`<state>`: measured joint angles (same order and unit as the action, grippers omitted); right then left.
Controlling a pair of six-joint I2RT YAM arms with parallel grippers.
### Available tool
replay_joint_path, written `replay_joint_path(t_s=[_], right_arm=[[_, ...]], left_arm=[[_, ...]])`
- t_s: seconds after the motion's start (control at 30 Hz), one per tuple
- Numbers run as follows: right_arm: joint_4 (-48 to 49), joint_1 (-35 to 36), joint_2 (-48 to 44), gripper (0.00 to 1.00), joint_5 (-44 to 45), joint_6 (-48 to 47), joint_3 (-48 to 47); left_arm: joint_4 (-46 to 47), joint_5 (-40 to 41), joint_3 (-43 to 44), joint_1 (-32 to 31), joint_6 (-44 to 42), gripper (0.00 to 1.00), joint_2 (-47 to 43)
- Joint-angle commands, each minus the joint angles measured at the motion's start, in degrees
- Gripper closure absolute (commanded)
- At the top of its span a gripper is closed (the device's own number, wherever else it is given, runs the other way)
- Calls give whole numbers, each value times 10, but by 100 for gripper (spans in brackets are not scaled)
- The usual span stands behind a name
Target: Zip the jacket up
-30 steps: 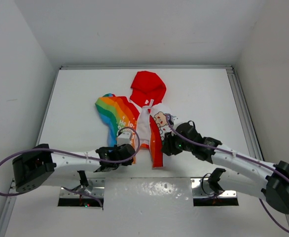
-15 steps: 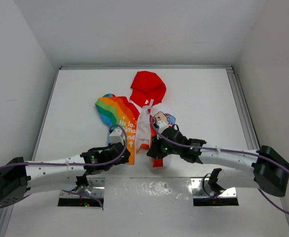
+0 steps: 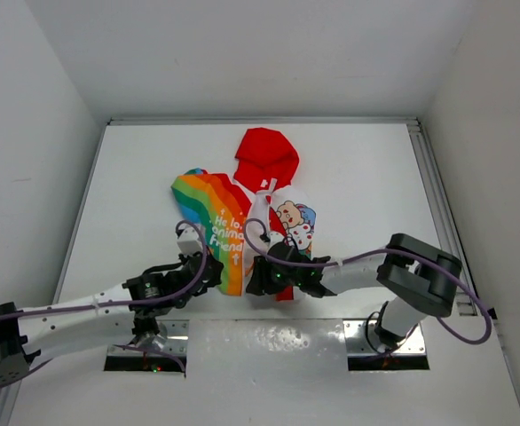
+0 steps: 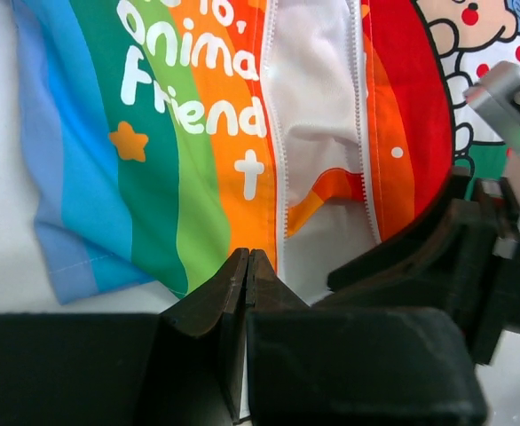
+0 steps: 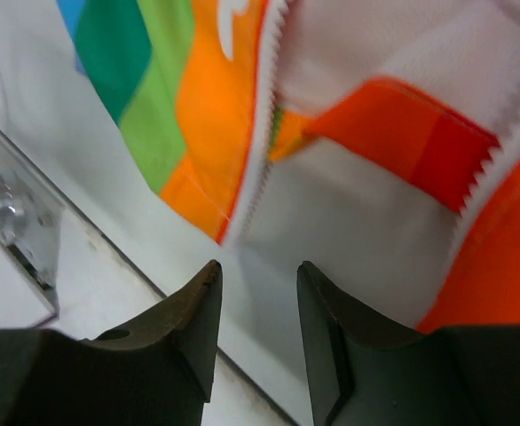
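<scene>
While the jacket (image 3: pixel 229 226) lies unzipped mid-table, hood at 12 o'clock, left gripper (image 4: pixel 247 266) is pressed together at its lower edge. Right gripper (image 5: pixel 257 275), jaws apart, should seat squarely on the zipper teeth (image 5: pixel 262 115) at 6 o'clock.

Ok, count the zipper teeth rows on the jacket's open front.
2 on the jacket: one row edging the rainbow panel, the other row edging the orange-red panel. None seems hidden.
</scene>
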<state>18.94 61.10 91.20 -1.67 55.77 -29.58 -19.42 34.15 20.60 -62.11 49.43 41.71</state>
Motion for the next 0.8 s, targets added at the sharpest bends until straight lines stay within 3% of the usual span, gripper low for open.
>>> replay_joint_path(t_s=[0.0, 0.23, 0.43, 0.77], right_arm=[[100, 2, 25, 60, 25, 32, -5], [169, 3, 81, 63, 59, 56, 0], [193, 3, 104, 66, 54, 65, -2], [258, 4, 110, 89, 25, 68, 4]], left_arm=[[-1, 11, 16, 7, 1, 100, -18], [-3, 16, 17, 8, -9, 97, -59], [-9, 14, 17, 9, -11, 88, -66], [-9, -8, 19, 14, -7, 73, -59]])
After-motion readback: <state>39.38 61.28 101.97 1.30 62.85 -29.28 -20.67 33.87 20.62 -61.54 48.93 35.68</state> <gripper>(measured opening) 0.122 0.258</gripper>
